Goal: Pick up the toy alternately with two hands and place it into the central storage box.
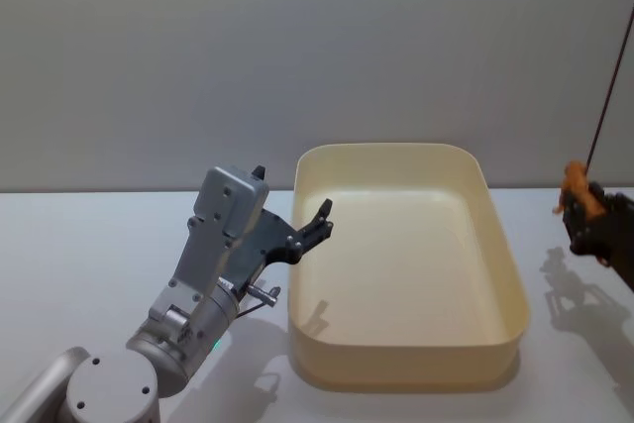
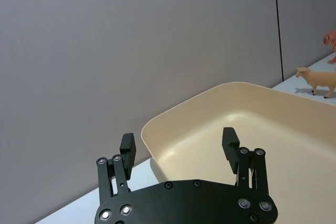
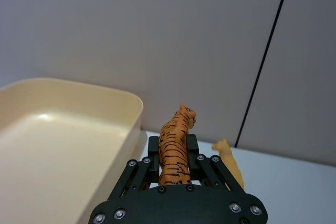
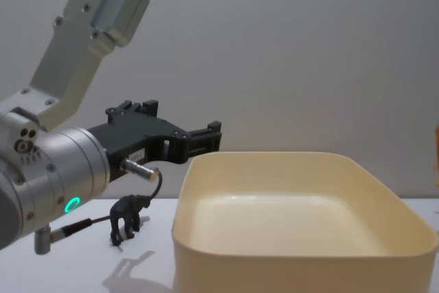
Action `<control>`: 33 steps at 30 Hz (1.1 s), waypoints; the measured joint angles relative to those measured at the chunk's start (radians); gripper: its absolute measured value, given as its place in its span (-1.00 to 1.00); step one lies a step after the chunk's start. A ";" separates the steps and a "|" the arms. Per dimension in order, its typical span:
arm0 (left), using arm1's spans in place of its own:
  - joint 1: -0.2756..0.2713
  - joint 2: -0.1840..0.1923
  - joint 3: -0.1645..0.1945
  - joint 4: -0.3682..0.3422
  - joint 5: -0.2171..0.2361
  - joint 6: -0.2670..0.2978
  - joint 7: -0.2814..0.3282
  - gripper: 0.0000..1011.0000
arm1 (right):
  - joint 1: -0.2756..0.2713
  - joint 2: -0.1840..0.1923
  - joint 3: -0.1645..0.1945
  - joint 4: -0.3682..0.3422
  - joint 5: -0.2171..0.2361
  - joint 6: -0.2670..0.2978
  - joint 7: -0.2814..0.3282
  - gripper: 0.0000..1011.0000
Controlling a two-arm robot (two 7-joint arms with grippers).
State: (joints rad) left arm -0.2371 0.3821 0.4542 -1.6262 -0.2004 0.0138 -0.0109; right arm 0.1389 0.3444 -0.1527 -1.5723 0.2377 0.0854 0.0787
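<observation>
1. Left pincer (image 1: 315, 228): mine, on the silver arm. Released, fingers (image 2: 127, 145) spread wide with nothing between them, held above the table (image 1: 79, 245).
2. Black toy animal (image 4: 128, 219): stands on the table below the left pincer, just outside the tub's left wall.
3. Central storage box (image 1: 396, 368): cream tub. Its left rim passes under the left pincer, with one finger over the inside and the other outside.
4. Right pincer (image 1: 586, 215): mine, beyond the tub's right wall and clear of the table. Clenched on the striped orange tiger toy (image 3: 176, 148), whose head points away from the palm.
5. Pale toy animal (image 2: 317, 80): stands on the table just past the right pincer, outside the tub.
</observation>
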 joint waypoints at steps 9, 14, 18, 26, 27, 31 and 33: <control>0.000 0.000 0.000 0.000 0.000 0.000 0.000 0.98 | 0.032 -0.003 0.005 -0.052 0.037 -0.024 0.071 -0.44; 0.000 0.000 0.000 0.000 0.000 0.000 0.000 0.98 | 0.059 -0.019 -0.005 -0.054 0.044 -0.025 0.115 -0.44; 0.000 0.000 0.000 0.000 0.000 0.000 0.000 0.98 | 0.093 -0.042 -0.023 -0.033 0.044 -0.019 0.165 -0.44; 0.000 0.000 0.000 0.000 0.000 0.000 0.000 0.98 | 0.166 -0.105 -0.072 0.061 0.002 -0.005 0.248 -0.32; 0.000 0.000 0.000 0.000 0.000 0.000 0.000 0.98 | 0.173 -0.111 -0.078 0.076 -0.003 -0.004 0.255 -0.28; 0.000 0.000 0.000 0.000 0.000 0.000 0.000 0.98 | 0.205 -0.137 -0.098 0.126 -0.025 -0.002 0.286 -0.04; 0.000 0.000 0.000 0.000 0.000 0.000 0.000 0.98 | 0.220 -0.150 -0.108 0.150 -0.035 -0.002 0.300 0.12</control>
State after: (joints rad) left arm -0.2372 0.3821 0.4542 -1.6262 -0.2004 0.0138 -0.0109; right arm 0.3591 0.1946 -0.2608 -1.4223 0.2024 0.0836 0.3790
